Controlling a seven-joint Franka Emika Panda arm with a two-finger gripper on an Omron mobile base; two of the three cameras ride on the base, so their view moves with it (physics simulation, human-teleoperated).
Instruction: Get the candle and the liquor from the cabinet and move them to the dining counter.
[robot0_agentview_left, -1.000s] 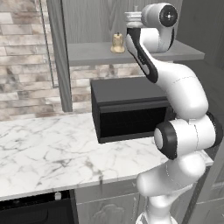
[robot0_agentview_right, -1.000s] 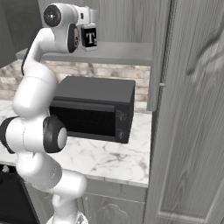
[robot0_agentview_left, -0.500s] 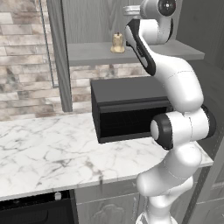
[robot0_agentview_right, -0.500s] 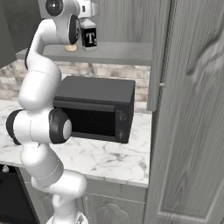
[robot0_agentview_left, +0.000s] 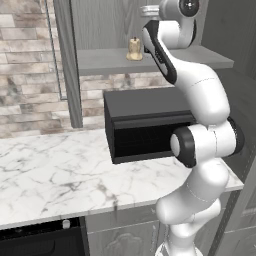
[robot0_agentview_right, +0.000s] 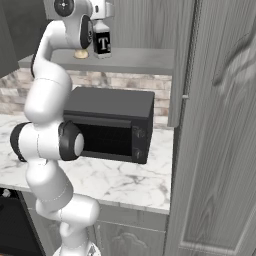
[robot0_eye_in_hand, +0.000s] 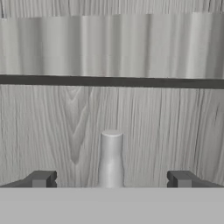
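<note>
Since one second ago the arm has straightened upward and carried its hand deeper into the cabinet (robot0_agentview_left: 100, 20), closing on the liquor (robot0_agentview_right: 102, 44). Left base view: the candle (robot0_agentview_left: 133, 49) stands upright on the cabinet shelf (robot0_agentview_left: 100, 61), just left of the raised forearm, apart from it and untouched; the hand sits high at the cabinet opening, and the bottle is hidden behind the arm. Below, the microwave (robot0_agentview_left: 145, 131) rests on the marble worktop (robot0_agentview_left: 50, 175). Right base view: the liquor stands upright on the shelf directly under the hand, label facing out, with the candle beyond it, partly masked by the wrist. The open door (robot0_agentview_right: 220, 125) hangs at right. Hand view: the end effector (robot0_eye_in_hand: 111, 179) is spread wide, its fingertips (robot0_eye_in_hand: 41, 178) well apart on either side of the bottle's pale neck, which rises centred between them against the cabinet's back panel. Judgement: the jaws straddle the neck in readiness to grasp; nothing is held yet, and neither item has left the cabinet.
</note>
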